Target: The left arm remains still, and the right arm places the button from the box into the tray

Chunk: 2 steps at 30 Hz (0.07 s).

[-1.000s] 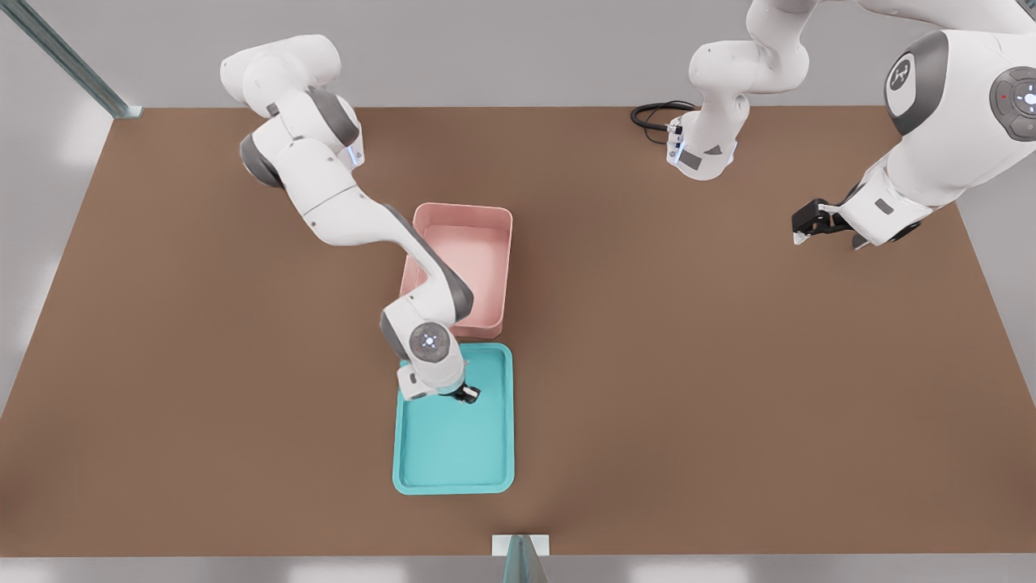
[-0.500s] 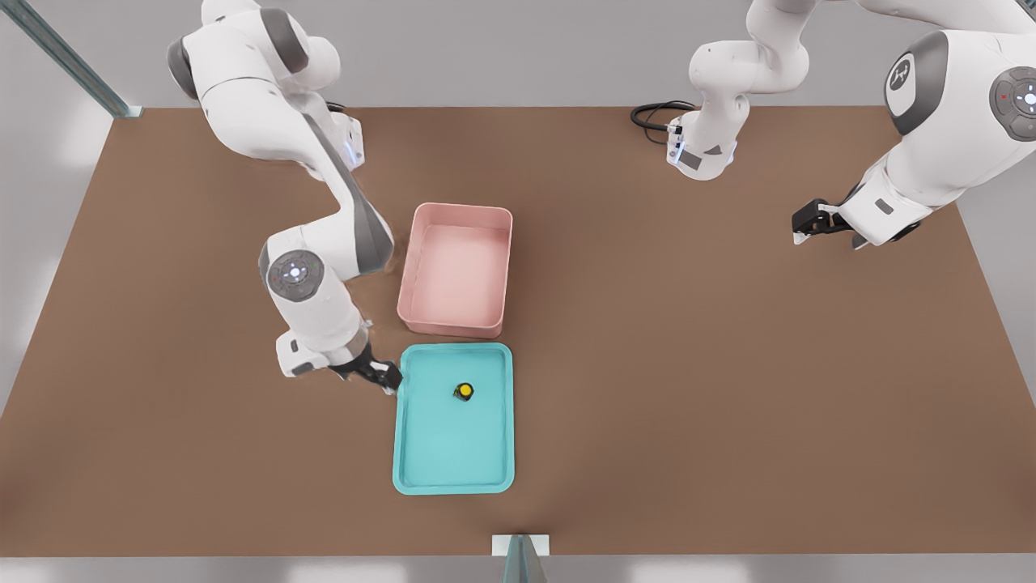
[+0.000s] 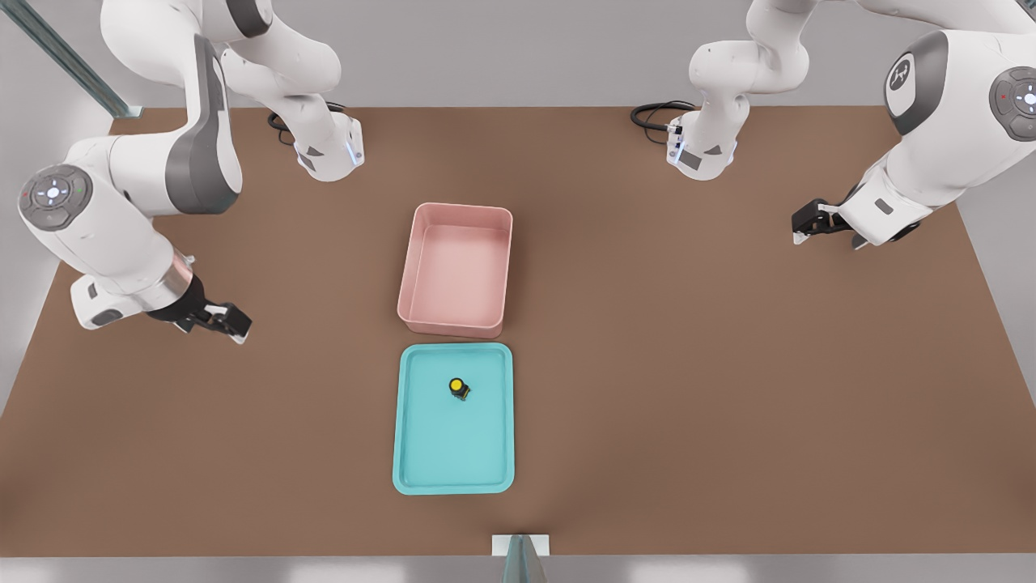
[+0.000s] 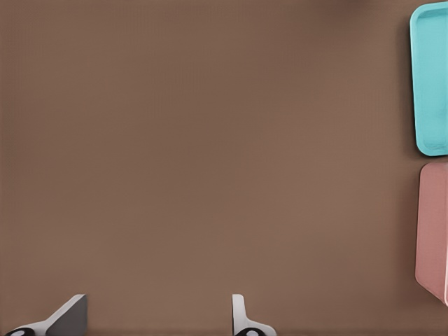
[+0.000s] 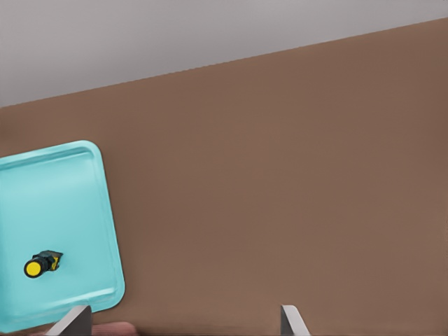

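The button [image 3: 459, 388], a yellow cap on a dark base, lies by itself in the far half of the teal tray [image 3: 453, 461]. The pink box [image 3: 457, 275] stands just behind the tray and holds nothing. My gripper [image 3: 240, 330] hangs over bare table far to the front view's left of both, well apart from the button. Its fingers are open with nothing between them. In the right wrist view the gripper [image 5: 183, 322] shows two spread fingertips over brown table, with the tray [image 5: 77, 210] and button [image 5: 40, 264] off to one side.
The brown table [image 3: 728, 405] stretches wide around the containers. The parked arm's gripper [image 3: 813, 220] hovers at the front view's right. Black cables [image 3: 655, 113] lie at the far edge. A small post [image 3: 520, 559] stands at the near edge. The left wrist view catches the tray [image 4: 430, 84] and box [image 4: 434, 224].
My gripper let go of the button in the tray, then swung away to the front view's left, first to the tray's edge and now far over open table. The button stays in the tray.
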Tool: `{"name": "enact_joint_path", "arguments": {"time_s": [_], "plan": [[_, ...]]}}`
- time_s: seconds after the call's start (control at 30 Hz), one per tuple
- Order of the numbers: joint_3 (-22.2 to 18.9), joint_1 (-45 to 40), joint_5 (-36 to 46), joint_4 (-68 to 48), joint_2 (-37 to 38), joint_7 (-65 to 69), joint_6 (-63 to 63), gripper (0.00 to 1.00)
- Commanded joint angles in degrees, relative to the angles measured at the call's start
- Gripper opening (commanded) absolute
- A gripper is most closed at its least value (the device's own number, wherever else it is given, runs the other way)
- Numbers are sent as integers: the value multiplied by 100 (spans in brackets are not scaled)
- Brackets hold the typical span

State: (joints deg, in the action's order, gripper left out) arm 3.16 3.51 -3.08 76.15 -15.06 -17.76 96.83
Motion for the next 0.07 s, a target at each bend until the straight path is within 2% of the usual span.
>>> {"name": "enact_joint_path", "arguments": {"time_s": [0.0, 0.03], "plan": [[0, 0, -17, -4, 3, 1881, -217, 100], [0, 0, -26, -4, 3, 1881, -217, 100]]}}
